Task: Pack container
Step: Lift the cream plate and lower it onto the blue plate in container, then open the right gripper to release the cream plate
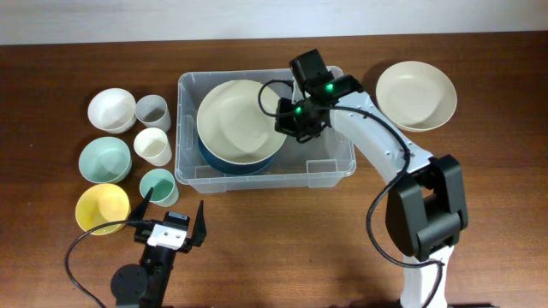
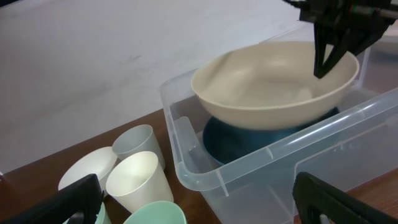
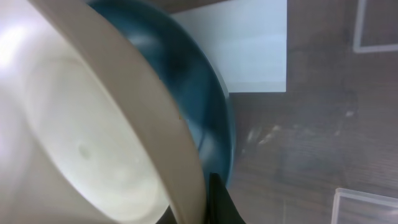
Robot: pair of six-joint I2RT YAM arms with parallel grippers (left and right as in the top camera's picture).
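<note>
The container (image 1: 330, 167) sat at the centre of the overhead frame, its long axis running left to right. In its left half a cream bowl (image 1: 235, 124) was held tilted above a dark blue bowl (image 1: 231, 164). The right gripper (image 1: 287, 115) was closed on the cream bowl's right rim, so the bowl lay to the left of its jaws and that arm was much the nearer. The left gripper (image 1: 174, 208) hung at lower left, by the cups (image 1: 154, 145), jaws spread wide and empty.
</note>
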